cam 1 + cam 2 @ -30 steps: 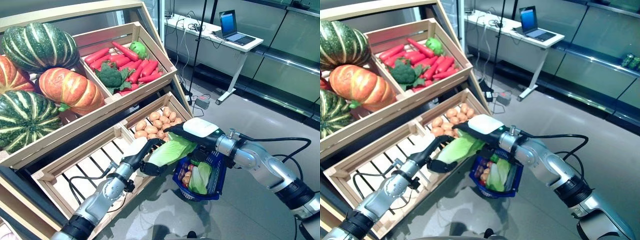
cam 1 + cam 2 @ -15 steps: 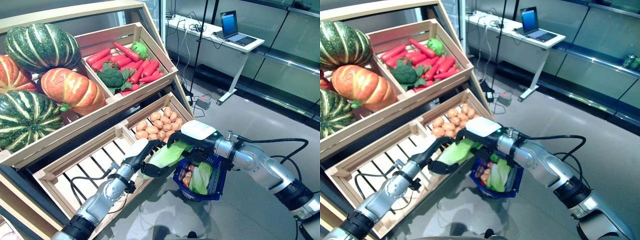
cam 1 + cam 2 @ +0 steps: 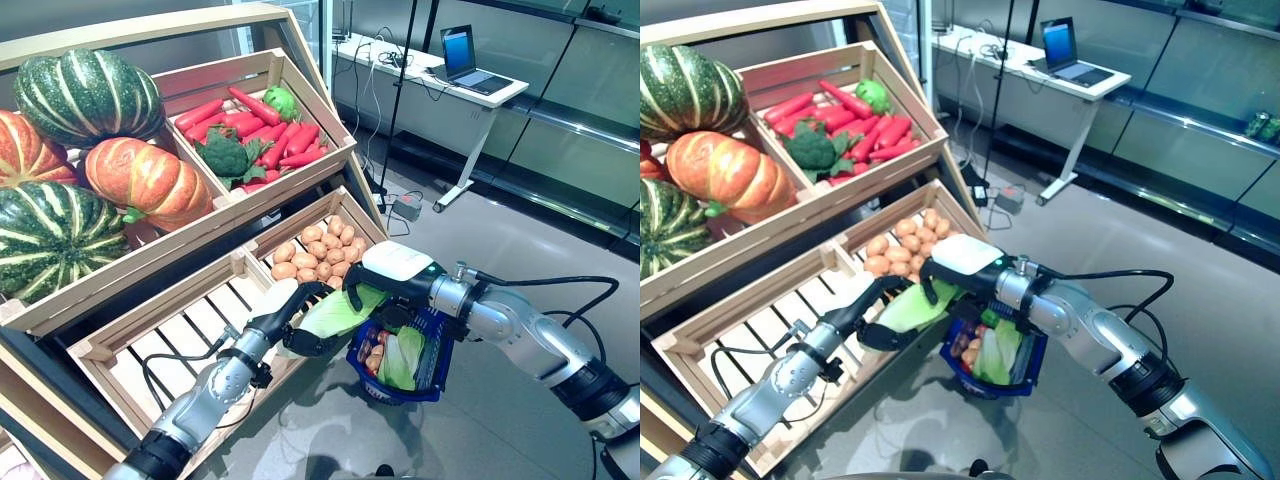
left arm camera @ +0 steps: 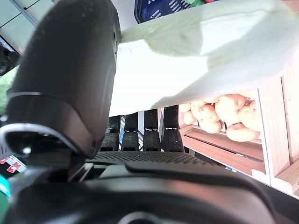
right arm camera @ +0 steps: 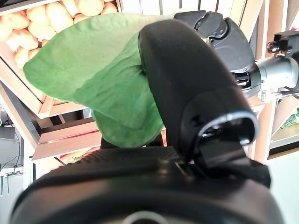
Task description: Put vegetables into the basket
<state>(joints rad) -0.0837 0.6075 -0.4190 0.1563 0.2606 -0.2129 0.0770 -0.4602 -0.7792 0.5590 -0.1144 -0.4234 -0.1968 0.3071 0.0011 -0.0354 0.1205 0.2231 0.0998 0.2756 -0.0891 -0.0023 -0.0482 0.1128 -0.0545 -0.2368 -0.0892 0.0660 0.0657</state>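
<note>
We see the left hand (image 3: pixel 292 318) curled round a leafy green cabbage (image 3: pixel 335 312), its thumb lying along one side of the pale leaves and its fingers (image 4: pixel 152 135) wrapped under the other, as the left wrist view shows. The right hand (image 3: pixel 398 272) sits right against the far end of the same cabbage, its thumb pressed onto the darker green leaf in the right wrist view; its fingers grip the cabbage too, though they are hidden below the leaves. A blue basket (image 3: pixel 436 352) hangs just under the right hand and just beside the left hand. Inside the basket lie another green leafy vegetable (image 3: pixel 403 355) and some small red and brown pieces too small for us to name. Beyond both hands stands a wooden stand: a crate of potatoes (image 3: pixel 315 249) close behind the right hand, a bare slatted crate (image 3: pixel 170 330) beside the left arm, and higher up a crate of carrots (image 3: pixel 262 124) with broccoli (image 3: pixel 226 153), next to striped green and orange pumpkins (image 3: pixel 140 180).
</note>
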